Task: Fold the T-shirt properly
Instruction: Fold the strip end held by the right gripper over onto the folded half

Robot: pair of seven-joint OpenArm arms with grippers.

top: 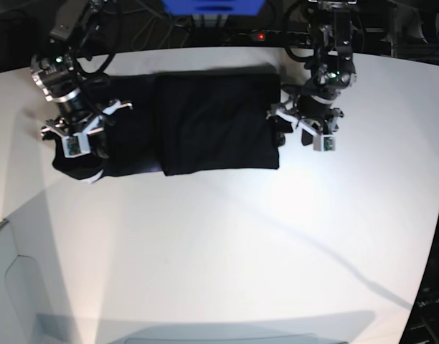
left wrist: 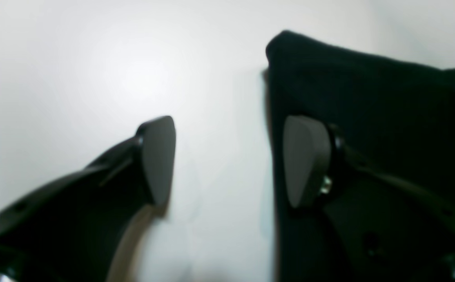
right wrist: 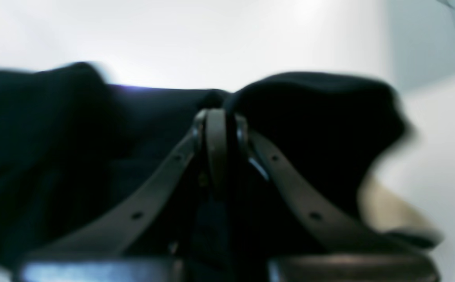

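Broadly, the white table takes up nearly the whole base view, and the T-shirt lies along its far edge as a dark band, its middle already doubled into a neat rectangle while the left end stays looser and lumpier. No print shows (the printed face seems to be turned inward or down, though that is only a guess).

At the shirt's left end the right gripper is clamped tight, with black cloth bunched up on both sides of its fingers; it appears to have pinched a fold of the shirt there, probably the sleeve or hem, so that end can be carried over the folded middle. The wrist view is too blurred to say exactly which layer it holds.

At the shirt's right end the left gripper has its jaws spread wide and holds nothing. One pad sits over the black edge and the other pad over bare table, a stance that straddles the shirt's corner, likely ready to close on it.
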